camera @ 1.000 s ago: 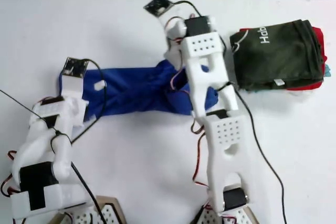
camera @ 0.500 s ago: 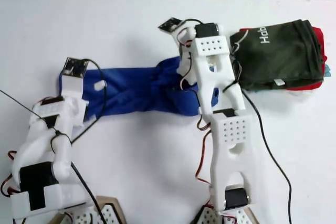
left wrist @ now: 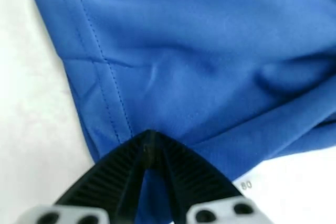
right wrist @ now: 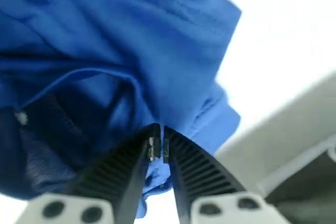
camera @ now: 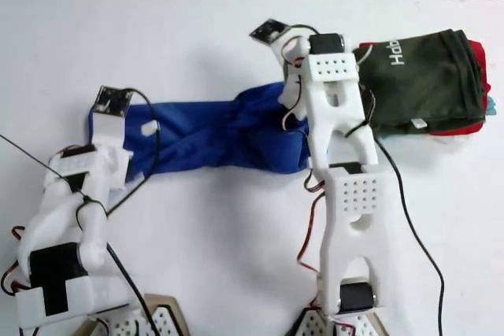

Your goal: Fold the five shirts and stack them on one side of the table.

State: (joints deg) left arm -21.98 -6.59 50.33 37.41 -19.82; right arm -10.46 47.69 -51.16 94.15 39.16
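The blue shirt (camera: 205, 133), stretched mid-bench (camera: 236, 37) and clamped at each end by the left fingers (left wrist: 110, 178) and right fingers (right wrist: 122, 167), is prob best held taut while folded toward the right-edge shirt stack (camera: 425, 76).

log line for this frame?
left gripper: shut on blue shirt | right gripper: shut on blue shirt | folded stack: beside right gripper

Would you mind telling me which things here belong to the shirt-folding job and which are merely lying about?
Job: blue shirt, held by left gripper and right gripper; stack of folded shirts.
Merely there: white table; arm cables.
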